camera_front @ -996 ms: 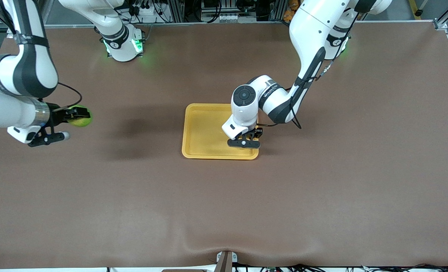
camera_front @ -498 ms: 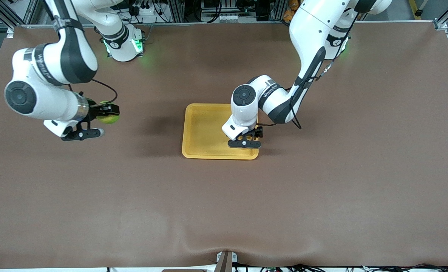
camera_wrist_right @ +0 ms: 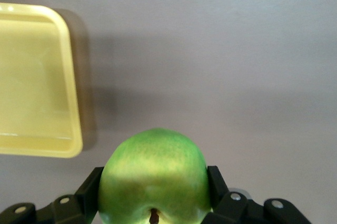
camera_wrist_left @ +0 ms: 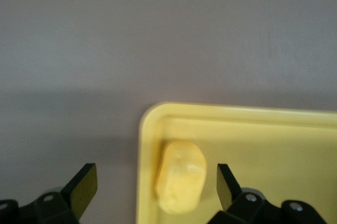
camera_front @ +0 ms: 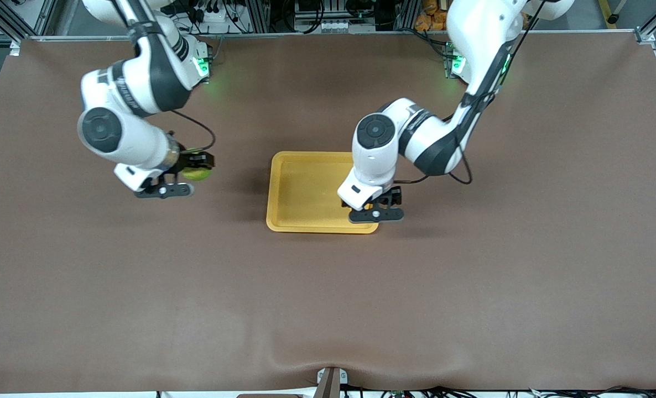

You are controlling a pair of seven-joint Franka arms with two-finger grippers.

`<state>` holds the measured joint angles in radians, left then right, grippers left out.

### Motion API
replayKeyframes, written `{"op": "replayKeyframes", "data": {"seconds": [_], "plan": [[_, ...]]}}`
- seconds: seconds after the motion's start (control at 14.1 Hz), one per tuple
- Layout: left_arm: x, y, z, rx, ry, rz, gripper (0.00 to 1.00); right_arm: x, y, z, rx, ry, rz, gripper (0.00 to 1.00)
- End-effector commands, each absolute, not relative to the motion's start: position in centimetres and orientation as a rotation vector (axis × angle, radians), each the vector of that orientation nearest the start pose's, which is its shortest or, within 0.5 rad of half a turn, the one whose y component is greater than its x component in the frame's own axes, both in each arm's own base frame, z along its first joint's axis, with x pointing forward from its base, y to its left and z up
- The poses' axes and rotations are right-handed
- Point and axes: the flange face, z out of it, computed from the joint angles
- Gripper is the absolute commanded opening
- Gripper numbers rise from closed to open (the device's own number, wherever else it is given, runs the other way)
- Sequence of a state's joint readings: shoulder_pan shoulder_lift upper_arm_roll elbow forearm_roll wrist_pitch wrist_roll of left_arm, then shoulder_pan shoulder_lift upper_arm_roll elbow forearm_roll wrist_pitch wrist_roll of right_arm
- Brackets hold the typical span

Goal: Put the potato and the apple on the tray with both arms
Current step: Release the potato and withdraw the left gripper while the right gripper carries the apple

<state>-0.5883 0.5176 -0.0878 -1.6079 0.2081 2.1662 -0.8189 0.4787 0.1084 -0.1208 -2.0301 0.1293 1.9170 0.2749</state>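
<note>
brown cloth covers the whole table point(camera_front: 328, 287), and the yellow-orange tray point(camera_front: 300, 188) lies on it about midway between the two arm bases. everything else is placed from that tray.

the potato point(camera_wrist_left: 181, 176) lies inside the tray, right against the rim at the corner toward the left arm's end of the table that is nearer the front camera. in the front view it is mostly hidden under the left arm's wrist. the left gripper point(camera_wrist_left: 155, 184) is rising high above that corner with its fingers point(camera_wrist_left: 84, 184) spread wide above the potato, not touching it.

the apple point(camera_wrist_right: 154, 176) is clamped between the fingers point(camera_wrist_right: 217, 182) of the right gripper point(camera_front: 194, 172), stem dimple facing the wrist camera. the right gripper is up in the air over bare cloth beside the tray, toward the right arm's end of the table, clear of the tray's rim.
</note>
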Motion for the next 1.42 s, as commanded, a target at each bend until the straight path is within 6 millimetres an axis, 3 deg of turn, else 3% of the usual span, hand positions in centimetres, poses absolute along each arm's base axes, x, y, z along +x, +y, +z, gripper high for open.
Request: {"op": "replayKeyframes", "data": {"seconds": [0.0, 0.43, 0.78, 1.07, 1.35], "plan": [[56.1, -39.3, 38.3, -3.036, -0.082, -0.19, 1.0, 48.7, 24.1, 37.4, -3.086, 0.017, 0.305, 0.0], [58.0, -30.4, 46.7, -2.986, 0.081, -0.129, 1.0, 47.5, 31.0, 34.0, -3.111, 0.034, 0.258, 0.0], [58.6, -25.1, 50.2, -3.065, -0.031, -0.051, 1.0, 48.0, 37.6, 29.5, -3.123, 0.135, 0.305, 0.0], [58.4, -20.9, 52.2, -3.045, -0.05, 0.021, 1.0, 49.7, 38.8, 27.5, -3.125, 0.162, 0.267, 0.0], [57.2, -16.8, 56.1, -3.031, 0.013, 0.028, 1.0, 50.1, 39.6, 25.9, -3.107, 0.184, 0.268, 0.0]]}}
